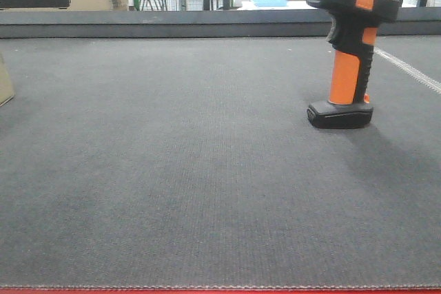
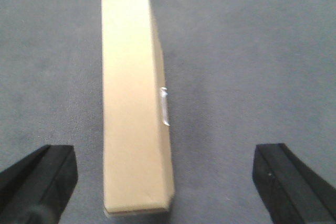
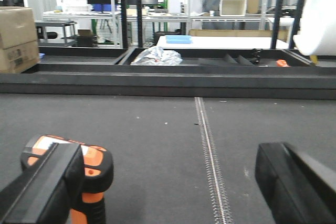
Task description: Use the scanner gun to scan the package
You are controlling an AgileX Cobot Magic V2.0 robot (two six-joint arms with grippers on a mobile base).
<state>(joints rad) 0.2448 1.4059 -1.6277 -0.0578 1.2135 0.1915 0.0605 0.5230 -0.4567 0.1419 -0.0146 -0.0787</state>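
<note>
Your left pincer [image 2: 163, 153] is spread wide, with the package [image 2: 131, 103] just ahead at the left of the surface [image 1: 172, 191]. It looks like light, stiff cardboard, so close across its narrow sides. Your right pincer [image 3: 170, 182], also spread, is near the upright scanner [image 3: 97, 169], which is probably top-heavy; take its orange handle.

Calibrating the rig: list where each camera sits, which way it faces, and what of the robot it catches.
Exterior front-facing: low at the near edge of the mat, looking forward at the upright scanner gun; no robot parts.
Left wrist-mounted: above the left gripper, looking down on the package; its open jaws show.
Right wrist-mounted: behind the right gripper, looking level over the mat; its open jaws show.
Shared: front and right wrist views both show the scanner gun.
</note>
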